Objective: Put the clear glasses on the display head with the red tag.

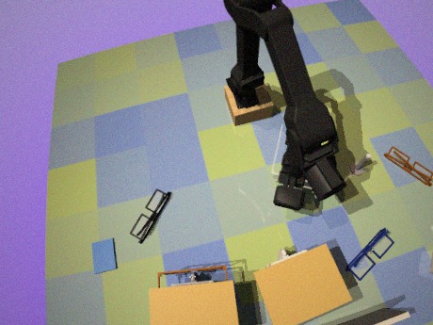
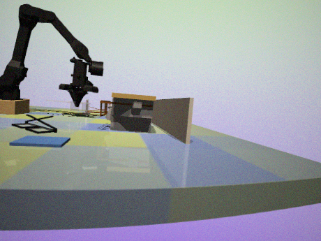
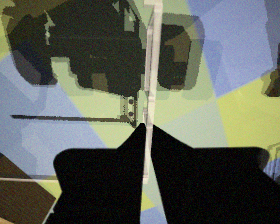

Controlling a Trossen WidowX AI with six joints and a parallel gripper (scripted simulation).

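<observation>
The clear glasses [image 3: 155,65] [image 1: 278,150] are pale and hard to see against the mat. My gripper [image 3: 145,127] [image 2: 77,105] is shut on their front frame in the wrist view, with a temple reaching left; its fingertips are hidden in the top view. It hangs above the table, behind the two heads. One display head [image 1: 193,277] wears brown glasses [image 1: 193,274] under the left orange roof. The other head [image 1: 284,254] shows as a pale bit at the edge of the right roof, with no glasses visible on it. No red tag can be made out.
Orange roofs [image 1: 193,305] [image 1: 303,280] cover most of the heads. An upright board [image 2: 174,118] stands beside them. Black glasses [image 1: 152,215], blue glasses [image 1: 371,252], brown-orange glasses [image 1: 408,166], a blue slab [image 1: 104,256] and a small post [image 1: 361,164] are around.
</observation>
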